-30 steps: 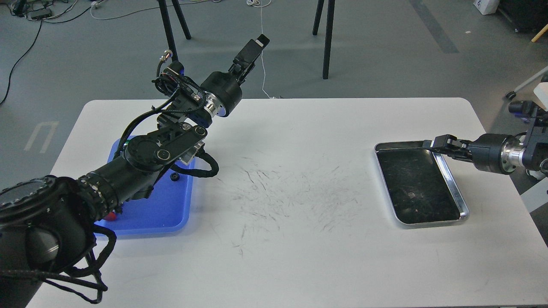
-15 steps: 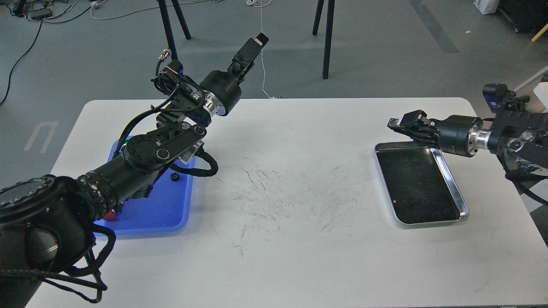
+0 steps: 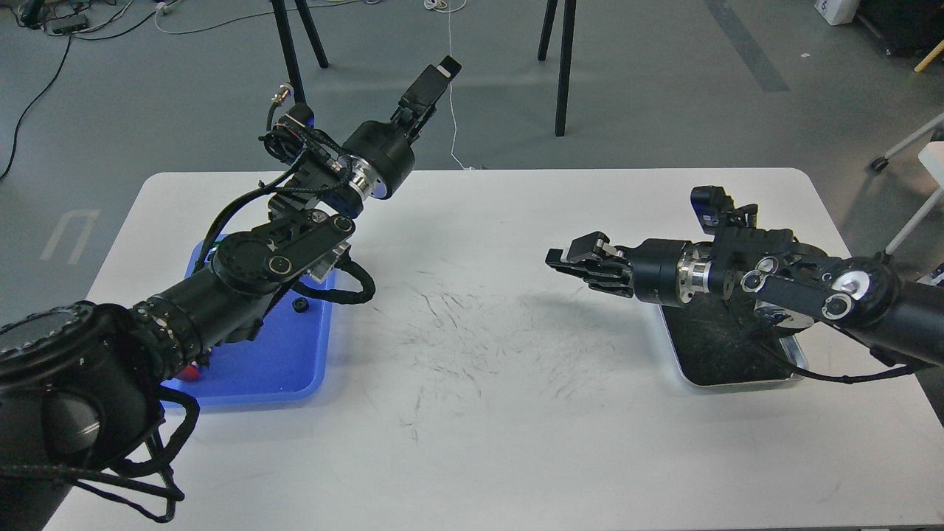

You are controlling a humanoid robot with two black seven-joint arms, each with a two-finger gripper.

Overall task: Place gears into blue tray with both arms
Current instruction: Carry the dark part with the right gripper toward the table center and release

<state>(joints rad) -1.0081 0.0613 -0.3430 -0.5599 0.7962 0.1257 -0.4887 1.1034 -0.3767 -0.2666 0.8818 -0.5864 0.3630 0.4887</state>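
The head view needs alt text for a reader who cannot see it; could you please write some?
Two black robot arms reach over a white table. The left gripper is raised past the far edge, its arm above a blue tray holding a small black gear. The right gripper points toward the table's middle, its arm crossing a silver tray.

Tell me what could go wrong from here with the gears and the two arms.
1. The left arm lies across the blue tray, hiding much of it, so a drop there may hit the arm or miss.
2. Whether the right gripper holds a gear cannot be told; it could arrive empty.
3. The gear in the tray sits near the arm's cable, which might knock it.
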